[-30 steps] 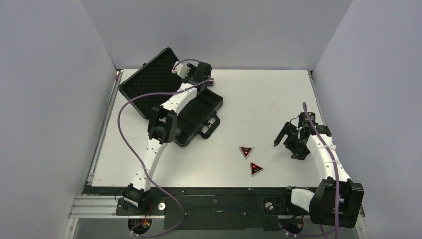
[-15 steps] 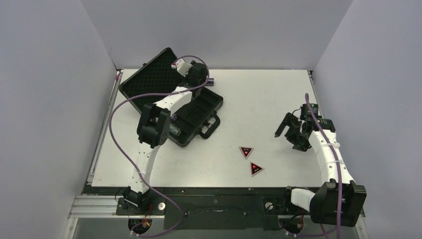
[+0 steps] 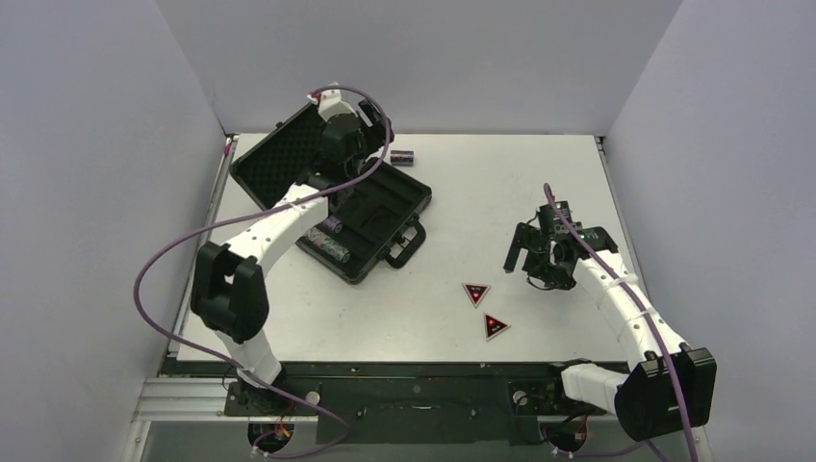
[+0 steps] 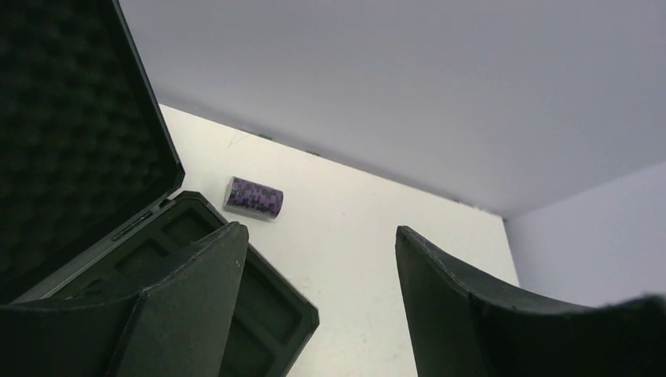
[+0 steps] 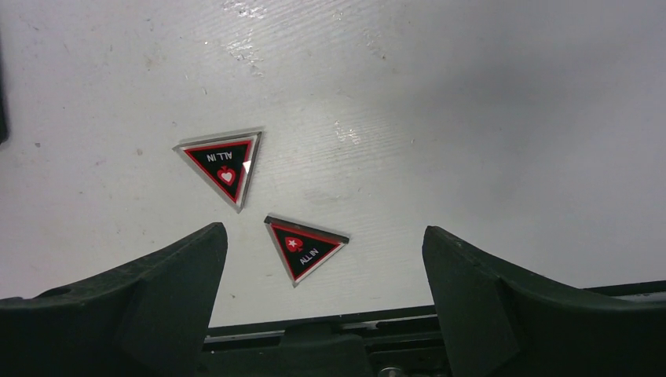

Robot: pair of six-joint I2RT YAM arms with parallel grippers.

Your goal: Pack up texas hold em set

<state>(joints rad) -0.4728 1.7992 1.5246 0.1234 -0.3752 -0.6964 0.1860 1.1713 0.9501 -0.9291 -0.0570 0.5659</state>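
White table (image 3: 500, 188): open briefcase (image 3: 420, 199), chip stack (image 3: 401, 156), two triangular tokens (image 3: 476, 293).

One briefcase (image 3: 274, 164), three chip stacks (image 3: 402, 156), two triangular tokens (image 3: 475, 293)

The left arm (image 3: 279, 226) and right arm (image 3: 616, 294) are built alike: slim white link shells joined by blocky black joint housings, the largest a squarish black block (image 3: 229, 294) on each. A thin purple cable (image 3: 137, 284) runs from each black base up to the wrist; on the right arm it lies along the white shell. The left wrist carries a small white block (image 3: 330, 96). The left gripper (image 4: 318, 236) and right gripper (image 5: 322, 230) are black, with broad, matte, wedge-shaped fingers (image 5: 157, 298) rounded at the edges.
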